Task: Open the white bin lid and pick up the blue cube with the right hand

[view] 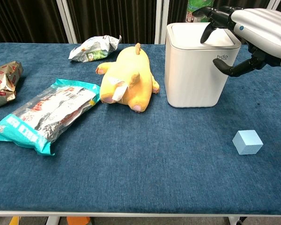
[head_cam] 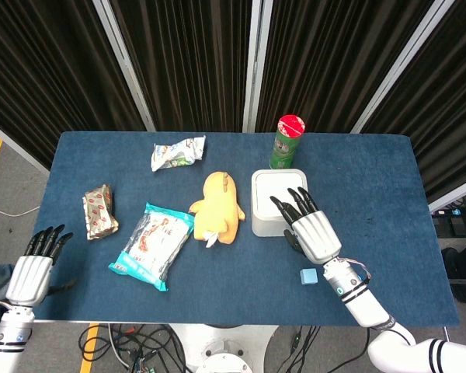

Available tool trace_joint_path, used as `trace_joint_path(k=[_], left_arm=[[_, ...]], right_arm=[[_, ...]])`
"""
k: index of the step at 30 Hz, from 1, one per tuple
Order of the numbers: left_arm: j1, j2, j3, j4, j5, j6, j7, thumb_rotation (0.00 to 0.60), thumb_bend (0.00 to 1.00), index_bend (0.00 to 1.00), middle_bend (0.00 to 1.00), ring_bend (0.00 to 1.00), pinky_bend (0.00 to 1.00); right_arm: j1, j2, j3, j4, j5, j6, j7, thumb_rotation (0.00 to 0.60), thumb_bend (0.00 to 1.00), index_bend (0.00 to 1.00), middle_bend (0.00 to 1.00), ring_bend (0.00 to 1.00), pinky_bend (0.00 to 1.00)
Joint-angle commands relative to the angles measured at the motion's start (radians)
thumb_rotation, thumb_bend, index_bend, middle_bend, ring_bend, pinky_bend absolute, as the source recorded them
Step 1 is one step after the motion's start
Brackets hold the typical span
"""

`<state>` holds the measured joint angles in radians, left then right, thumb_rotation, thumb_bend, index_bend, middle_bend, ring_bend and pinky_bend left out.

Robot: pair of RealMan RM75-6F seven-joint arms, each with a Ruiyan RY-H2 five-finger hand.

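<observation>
The white bin stands right of centre with its lid down. My right hand hovers over the lid's right part, fingers spread and curved down toward it, thumb beside the bin's front right corner; I cannot tell if the fingertips touch. It holds nothing. The small blue cube lies on the table in front of the bin, below my right wrist. My left hand is at the table's near left corner, fingers straight, empty.
A yellow plush toy lies just left of the bin. A green can with a red lid stands behind the bin. A teal snack bag, a brown wrapped packet and a crumpled wrapper lie on the blue table to the left.
</observation>
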<state>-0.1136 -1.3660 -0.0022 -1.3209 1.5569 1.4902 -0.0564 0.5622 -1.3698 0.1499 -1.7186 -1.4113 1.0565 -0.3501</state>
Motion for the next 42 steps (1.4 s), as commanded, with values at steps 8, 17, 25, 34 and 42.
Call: trace_joint_path(k=[8, 17, 25, 34, 42], left_arm=[[-0.001, 0.004, -0.002, -0.007, 0.006, 0.007, 0.002, 0.600, 0.04, 0.13, 0.05, 0.00, 0.09], [-0.003, 0.001, 0.000, -0.019, 0.012, 0.007, 0.016, 0.600, 0.04, 0.13, 0.05, 0.00, 0.09], [-0.007, 0.002, 0.000, -0.033, 0.014, 0.004, 0.033, 0.600, 0.04, 0.13, 0.05, 0.00, 0.08], [0.001, -0.003, 0.001, -0.019, -0.002, -0.001, 0.016, 0.600, 0.04, 0.13, 0.05, 0.00, 0.08], [0.000, -0.005, -0.003, -0.009, -0.005, -0.001, 0.007, 0.600, 0.04, 0.13, 0.05, 0.00, 0.08]], right_arm=[[-0.046, 0.032, 0.017, -0.020, -0.181, 0.223, 0.094, 0.600, 0.38, 0.00, 0.22, 0.00, 0.00], [-0.189, 0.144, -0.174, -0.067, -0.310, 0.307, 0.042, 0.600, 0.29, 0.00, 0.11, 0.00, 0.00], [-0.246, 0.163, -0.280, -0.045, -0.260, 0.230, 0.124, 0.600, 0.30, 0.00, 0.12, 0.01, 0.02], [-0.212, 0.134, -0.262, -0.014, -0.145, 0.072, 0.086, 0.600, 0.36, 0.00, 0.20, 0.18, 0.24], [-0.167, 0.077, -0.234, 0.014, -0.049, -0.051, 0.084, 0.600, 0.36, 0.00, 0.22, 0.21, 0.29]])
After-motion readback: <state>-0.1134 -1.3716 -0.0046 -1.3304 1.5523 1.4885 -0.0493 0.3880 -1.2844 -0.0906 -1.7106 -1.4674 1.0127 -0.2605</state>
